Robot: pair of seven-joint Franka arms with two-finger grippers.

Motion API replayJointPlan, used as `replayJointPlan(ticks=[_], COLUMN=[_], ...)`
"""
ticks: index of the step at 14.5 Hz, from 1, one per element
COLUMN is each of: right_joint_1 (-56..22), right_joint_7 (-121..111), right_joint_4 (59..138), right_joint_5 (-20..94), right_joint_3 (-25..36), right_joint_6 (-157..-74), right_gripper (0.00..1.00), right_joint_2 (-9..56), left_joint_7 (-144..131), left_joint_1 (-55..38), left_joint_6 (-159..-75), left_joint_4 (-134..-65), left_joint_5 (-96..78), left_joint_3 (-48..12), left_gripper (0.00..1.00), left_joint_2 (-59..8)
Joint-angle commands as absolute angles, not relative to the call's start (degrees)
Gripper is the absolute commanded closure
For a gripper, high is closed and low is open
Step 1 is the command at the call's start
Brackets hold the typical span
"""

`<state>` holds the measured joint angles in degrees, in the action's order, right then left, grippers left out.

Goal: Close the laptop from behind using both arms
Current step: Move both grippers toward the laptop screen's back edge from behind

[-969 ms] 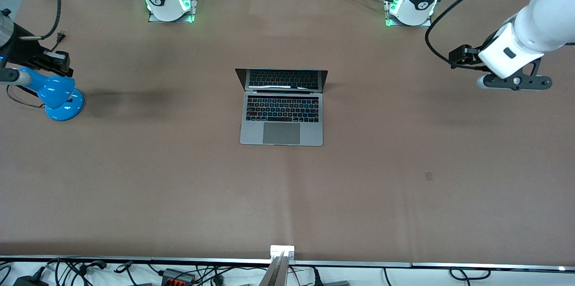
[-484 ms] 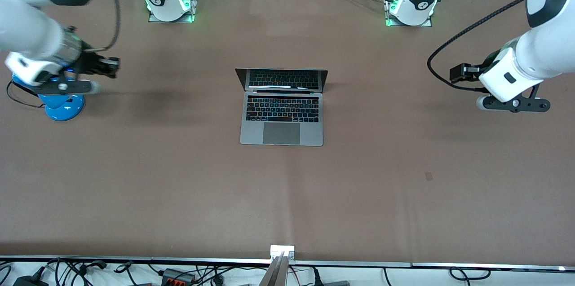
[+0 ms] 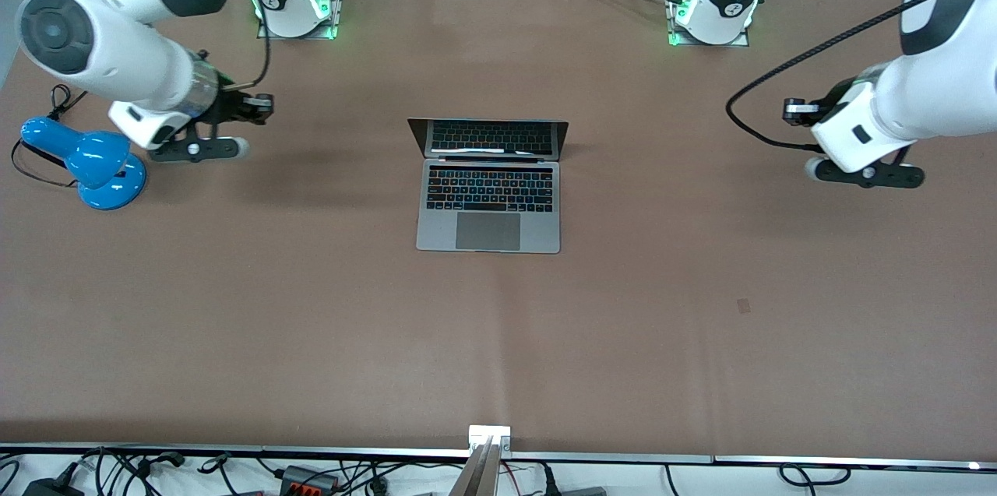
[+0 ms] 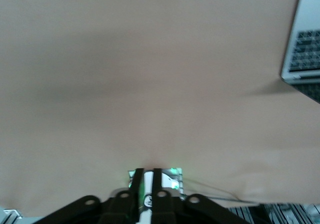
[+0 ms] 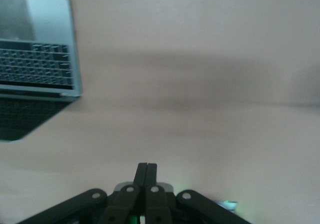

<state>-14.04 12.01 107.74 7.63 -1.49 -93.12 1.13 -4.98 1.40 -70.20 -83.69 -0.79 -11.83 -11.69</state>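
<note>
1 desk (image 3: 311, 340), brown-covered, is filling nearly the whole front frame. 2 white arms are reaching in from the top edge: the right arm (image 3: 117, 36) is occupying the frame's upper left, the left arm (image 3: 927, 91) the upper right. 1 laptop (image 3: 488, 196) is lying open at frame centre, keyboard facing up w/ trackpad toward the lower edge and the screen standing up at the base's top end. 1 blue desk lamp (image 3: 89, 165) is sitting at the frame's left edge, just beside the right arm's wrist.

2 pincers, both up over bare desk, well apart from the laptop. The right pincer (image 5: 147, 170) is hanging over the stretch btwn lamp and laptop; its fingers (image 5: 142, 171) are pressed together, pinching nothing. The left pincer (image 4: 148, 176) is hanging over the desk at the frame's right; its fingers (image 4: 157, 176) are sitting nearly together w/ only a thin slit showing, nothing btwn them.
</note>
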Motion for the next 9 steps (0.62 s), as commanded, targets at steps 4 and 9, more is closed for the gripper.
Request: replayJointPlan(ticks=[4, 9], right_joint_1=[-18.36, -25.82], right_joint_7=[14.41, 18.0], right_joint_4=[113.81, 118.91], right_joint_5=[20.2, 25.49], right_joint_3=[-1.05, -0.97], right_joint_6=[-99.57, -107.22], right_gripper=[1.0, 1.0], right_joint_2=[1.05, 1.23], left_joint_7=[-3.96, -3.96], left_joint_1=[1.67, 1.67], left_joint_6=[-77.68, -82.97], left_joint_4=[-101.13, -111.7], left_joint_5=[-10.89, -20.11], left_joint_3=[-16.06, -20.12], left_gripper=[0.99, 0.99], left_joint_2=[1.73, 8.08])
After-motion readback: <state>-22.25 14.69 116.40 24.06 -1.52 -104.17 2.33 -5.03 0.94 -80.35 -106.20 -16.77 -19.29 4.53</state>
